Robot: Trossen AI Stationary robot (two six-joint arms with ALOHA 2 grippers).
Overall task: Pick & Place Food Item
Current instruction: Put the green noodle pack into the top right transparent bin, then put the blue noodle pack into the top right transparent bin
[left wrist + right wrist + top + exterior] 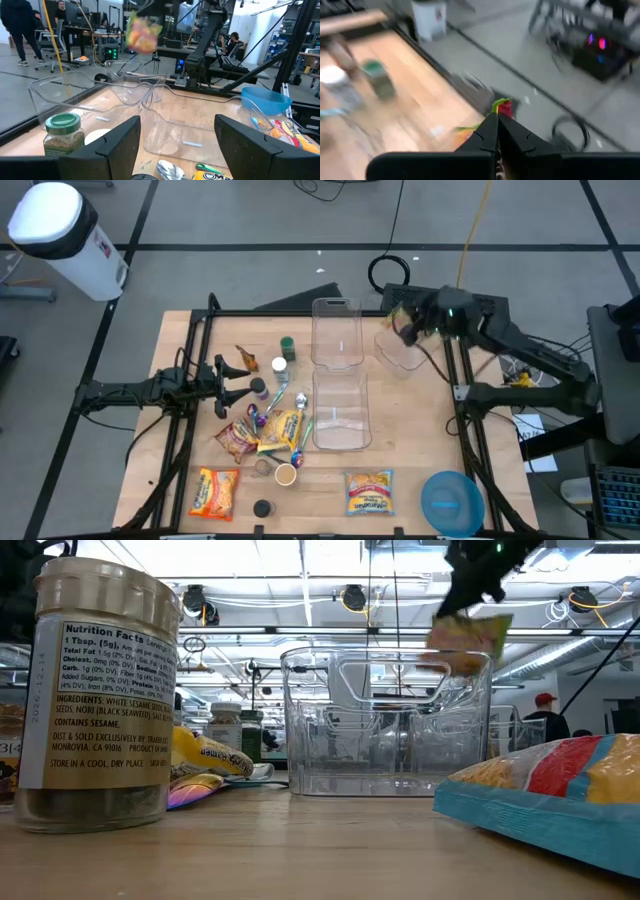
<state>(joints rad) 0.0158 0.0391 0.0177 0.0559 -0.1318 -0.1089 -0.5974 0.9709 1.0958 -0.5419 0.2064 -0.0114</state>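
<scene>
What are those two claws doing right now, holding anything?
Left gripper: open and empty, low over the table beside the jars.
Right gripper: shut on a snack packet, held in the air above the clear bins.

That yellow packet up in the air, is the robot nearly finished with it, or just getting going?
Midway. Done: the right gripper is shut on a yellow snack packet and has it lifted above the clear bins. In hand: carrying it; where it will be set down is not clear. Left: all three bins look empty, and several food packets lie on the table. The left gripper waits, open, by the jars.
</scene>
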